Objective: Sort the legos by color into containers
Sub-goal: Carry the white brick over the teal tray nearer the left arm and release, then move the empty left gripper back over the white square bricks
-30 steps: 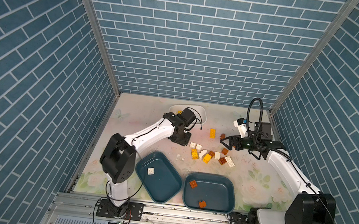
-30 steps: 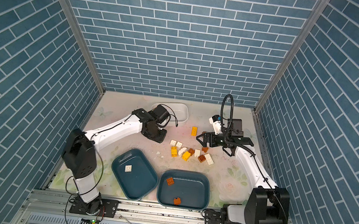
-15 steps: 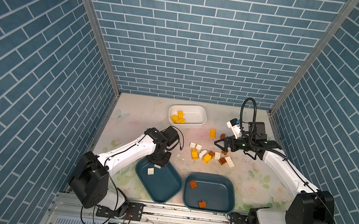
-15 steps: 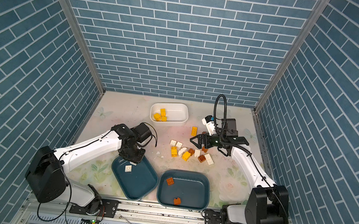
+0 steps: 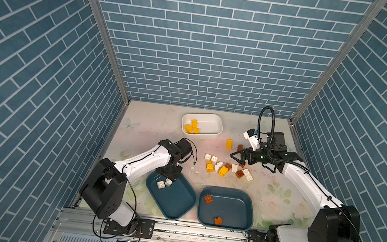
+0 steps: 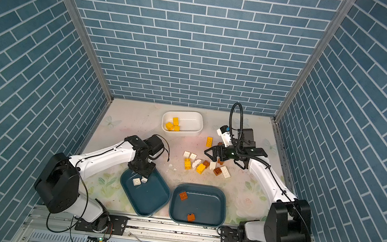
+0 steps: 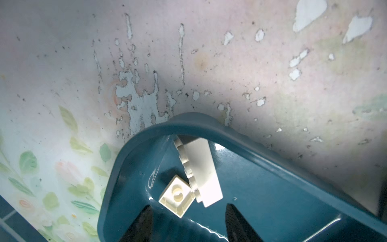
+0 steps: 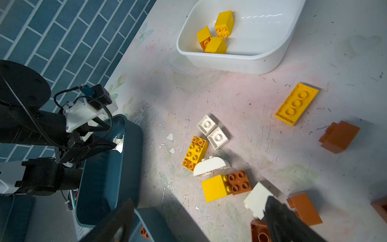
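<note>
Left wrist view shows us the left gripper [image 7: 188,206] parted, white brick [image 7: 201,167] probably loose in the teal tub [image 7: 261,153] (top views barely show it); right gripper [image 8: 200,200] gapes wide.

We see a worn floral surface [image 5: 151,131] — on it a white tub [image 5: 209,126] at upper centre, two teal tubs [image 5: 172,199] side by side lower down, loose legos [image 5: 209,166] scattered between them.
</note>
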Controlling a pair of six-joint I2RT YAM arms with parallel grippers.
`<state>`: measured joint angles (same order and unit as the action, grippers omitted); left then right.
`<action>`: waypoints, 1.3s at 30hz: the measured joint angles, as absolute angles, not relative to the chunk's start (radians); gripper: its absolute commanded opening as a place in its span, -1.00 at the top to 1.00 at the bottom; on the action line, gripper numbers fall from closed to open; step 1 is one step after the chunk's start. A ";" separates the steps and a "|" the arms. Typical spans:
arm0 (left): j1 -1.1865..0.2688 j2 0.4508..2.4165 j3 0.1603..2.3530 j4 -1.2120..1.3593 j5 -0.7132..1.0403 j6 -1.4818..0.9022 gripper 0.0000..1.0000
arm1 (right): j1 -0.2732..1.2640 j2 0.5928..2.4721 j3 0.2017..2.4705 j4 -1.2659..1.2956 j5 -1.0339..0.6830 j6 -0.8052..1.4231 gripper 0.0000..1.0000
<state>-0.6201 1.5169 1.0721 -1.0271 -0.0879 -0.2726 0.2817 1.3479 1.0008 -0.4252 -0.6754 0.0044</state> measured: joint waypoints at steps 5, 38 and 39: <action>-0.623 1.516 1.198 -1.039 -0.044 -0.285 -0.43 | 0.281 1.342 1.001 -0.433 -0.653 -0.005 -0.96; -0.685 2.179 1.739 -0.762 0.062 -0.413 -0.20 | 0.268 1.320 0.966 -0.397 -0.551 0.002 -0.96; -0.687 2.187 1.743 -0.762 0.061 -0.413 -0.19 | 0.268 1.320 0.966 -0.397 -0.550 0.003 -0.96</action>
<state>-0.6868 2.1872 1.7428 -0.7620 0.0612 -0.4126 0.2676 1.3197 0.9657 -0.3965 -0.5495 0.0029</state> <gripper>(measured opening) 0.601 0.980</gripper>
